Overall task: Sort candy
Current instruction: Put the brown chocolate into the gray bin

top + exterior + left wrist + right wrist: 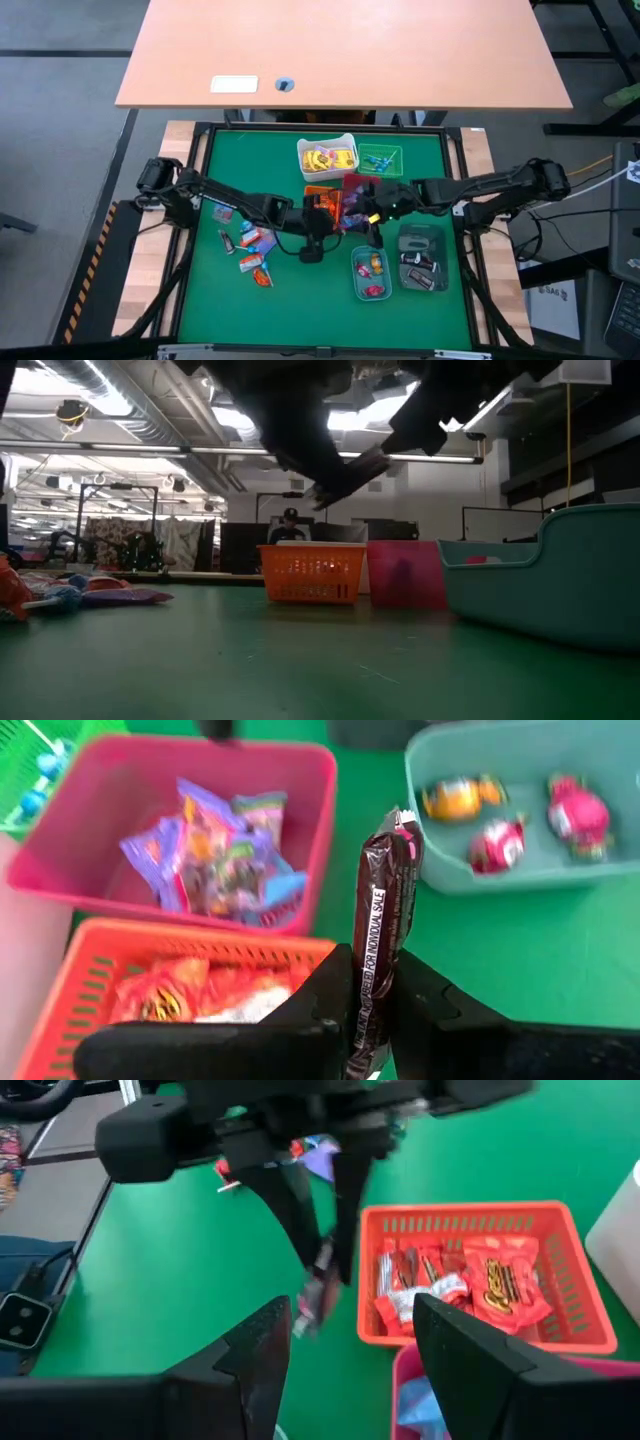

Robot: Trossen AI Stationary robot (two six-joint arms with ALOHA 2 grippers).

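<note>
Currently the left end effector (372,1010) is pinching a dark brown candy bar (380,930) upright above the tabletop (300,290), beside the orange basket (120,990). Gripped at one end, it is risking swinging into that basket; the right end effector (350,1350) is hanging released.

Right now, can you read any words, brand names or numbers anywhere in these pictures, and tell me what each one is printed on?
"NOT LABELED FOR INDIVIDUAL SALE": on the dark brown candy pinched in the left gripper.
"Reese's", partly readable: on an orange wrapper in the orange basket.
Purple wrappers in the pink bin: print too blurred to read.
White label on the wooden desk: too small to read.
</note>
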